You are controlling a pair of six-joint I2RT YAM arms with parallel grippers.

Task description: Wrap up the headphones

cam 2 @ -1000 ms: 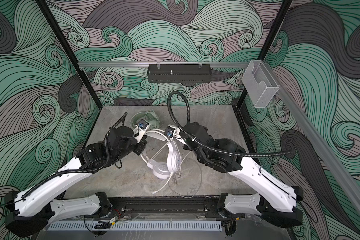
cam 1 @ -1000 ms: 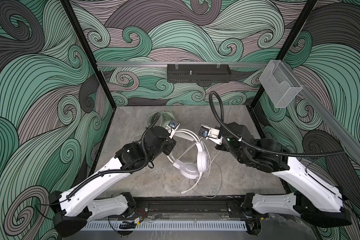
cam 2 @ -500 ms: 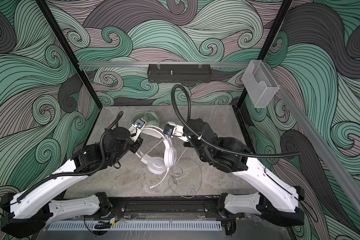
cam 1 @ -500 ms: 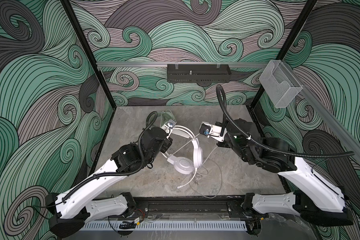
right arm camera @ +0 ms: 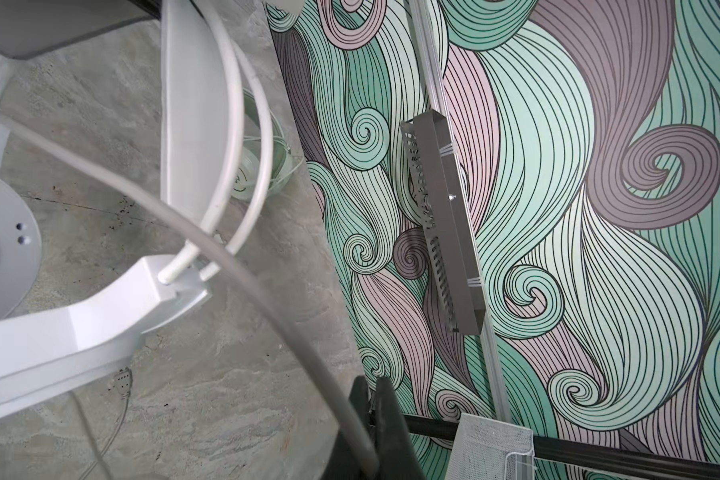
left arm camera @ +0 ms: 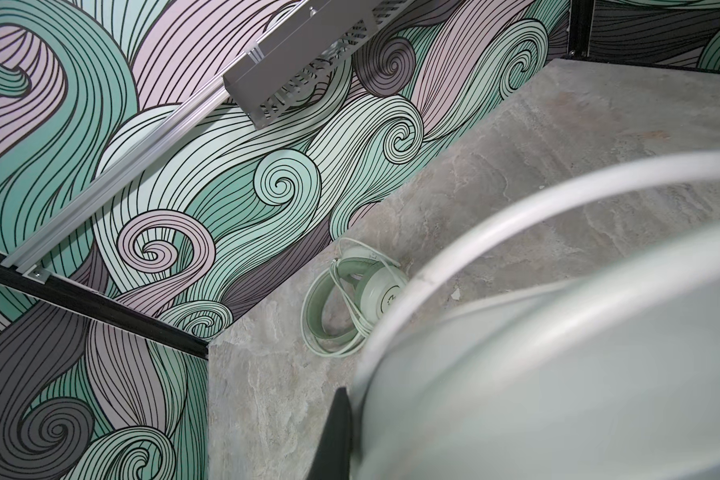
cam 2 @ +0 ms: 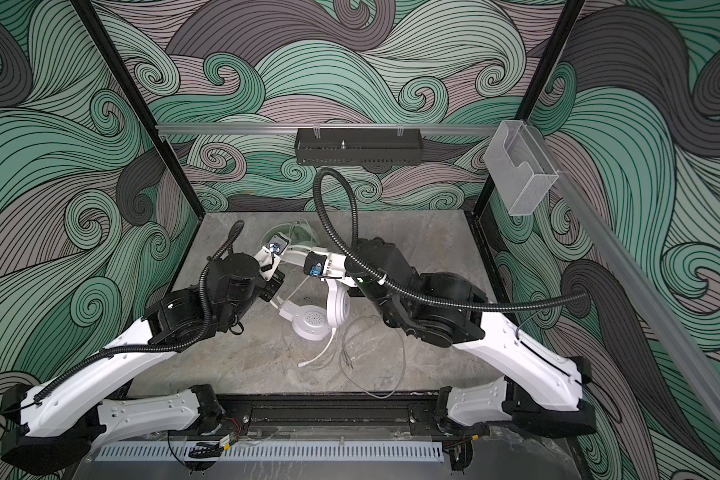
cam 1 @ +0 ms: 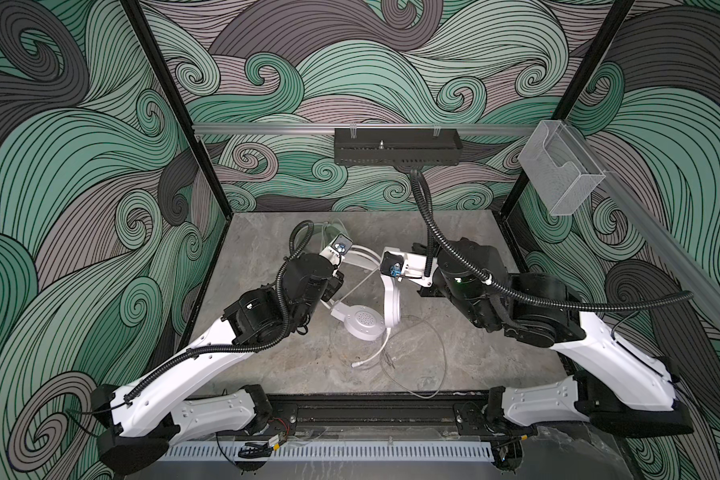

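Now the left gripper (cam 1: 335, 291), clamping the white headset (cam 1: 364, 322), moved up, tightening the cable (right arm camera: 267, 291) that the right gripper (right arm camera: 373, 409) pinches, ready for winding.

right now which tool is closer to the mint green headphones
Left. The left tool is just in front of the mint green headphones; the right tool is farther, toward the middle.

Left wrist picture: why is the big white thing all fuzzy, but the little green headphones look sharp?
In the left wrist view the white headphones sit right by the lens, too close to focus, while the green headphones lie farther off and look crisp; in the right wrist view the near cable smears likewise; both top views are sharp.
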